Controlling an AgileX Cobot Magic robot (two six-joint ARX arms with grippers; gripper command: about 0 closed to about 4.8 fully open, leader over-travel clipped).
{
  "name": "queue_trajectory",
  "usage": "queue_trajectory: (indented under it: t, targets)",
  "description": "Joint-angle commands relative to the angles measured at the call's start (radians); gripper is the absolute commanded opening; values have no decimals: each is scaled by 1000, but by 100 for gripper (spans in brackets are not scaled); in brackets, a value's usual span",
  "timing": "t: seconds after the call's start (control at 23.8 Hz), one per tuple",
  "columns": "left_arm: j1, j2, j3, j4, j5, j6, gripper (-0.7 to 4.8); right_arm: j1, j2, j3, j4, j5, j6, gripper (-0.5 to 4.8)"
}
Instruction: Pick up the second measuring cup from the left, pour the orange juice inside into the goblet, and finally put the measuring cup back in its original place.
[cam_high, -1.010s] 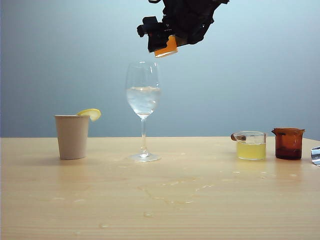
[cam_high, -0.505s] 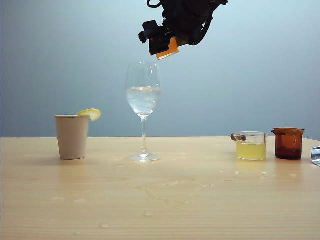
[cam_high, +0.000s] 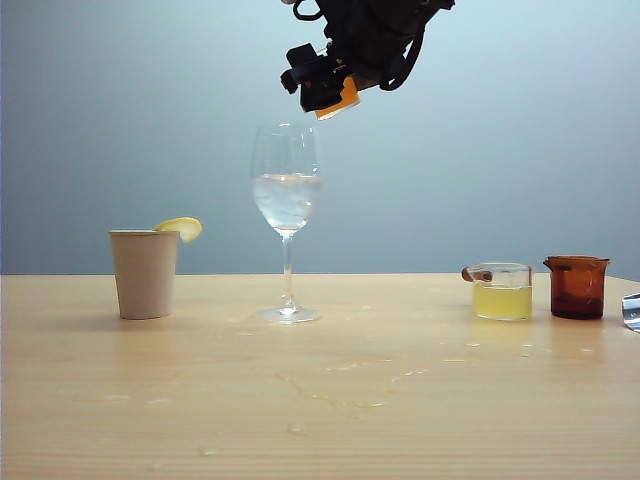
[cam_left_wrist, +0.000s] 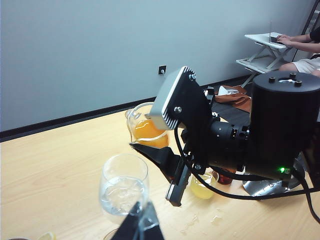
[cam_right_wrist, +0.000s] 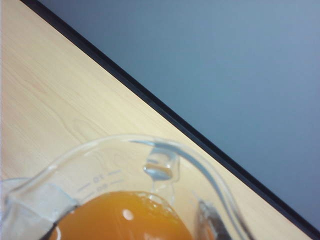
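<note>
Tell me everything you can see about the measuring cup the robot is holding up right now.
The measuring cup is a small clear glass beaker with a flared, spouted rim and printed graduation marks. It holds opaque orange juice, still inside; none is seen falling. The right claw grips it in the air, tilted, above and slightly right of the goblet, touching nothing else. The left claw is held high above the table, apart from the cup.
</note>
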Motion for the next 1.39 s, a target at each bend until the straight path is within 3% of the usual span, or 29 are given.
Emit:
queue_trajectory:
  t: [0.04, 1.39]
  targets:
    - [-1, -2, 4, 5, 0, 4, -6, 3, -4, 8, 37, 5, -39, 278]
    - [-1, -2, 4, 3, 1, 4, -5, 10, 14, 11, 66, 5, -245, 278]
